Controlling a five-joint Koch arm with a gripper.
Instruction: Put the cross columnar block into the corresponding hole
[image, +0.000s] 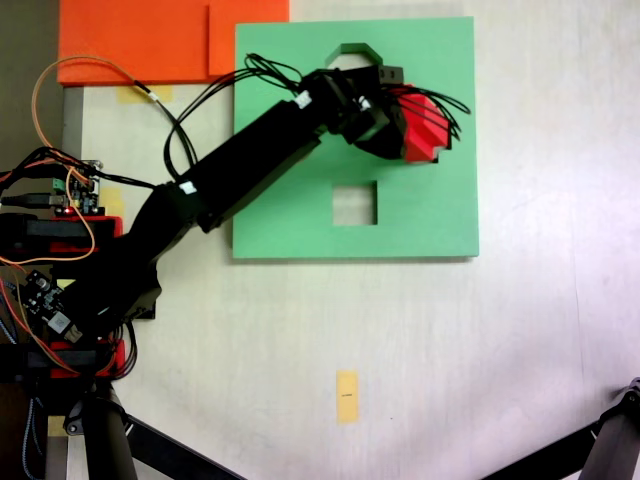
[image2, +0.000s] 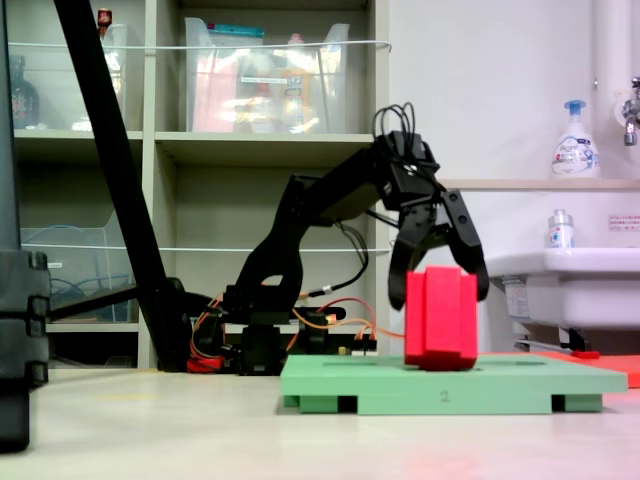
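Gripper (image2: 440, 285) points down over the green foam board (image: 430, 215), jaws spread to either side of the cross columnar block (image2: 440, 318). In the side-on fixed view the two fingers (image2: 468, 250) straddle the block's top — tips reach about a third of the way down it on both sides. Jaws look set about as wide as the block, closed around it.

Block sits directly under the gripper, upright, its lower end at the board's surface. Looks seated in or on the board, but how deep it goes can't be read from the side. In the top-down fixed view the block (image: 425, 125) shows red just right of the gripper body, at the board's upper right part; the corresponding hole is covered there by block and gripper, so no outline visible.

Other cutouts relative to the gripper in the top-down view:
- square cutout (image: 355, 203) — below and to the left, well apart
- octagonal cutout (image: 352, 52) — above and left, near the wrist, partly hidden by it

Arm (image: 240, 175) runs from its base (image: 70, 300) at the lower left diagonally up to the gripper. Orange sheet (image: 140, 40) lies beyond the board's upper left corner.
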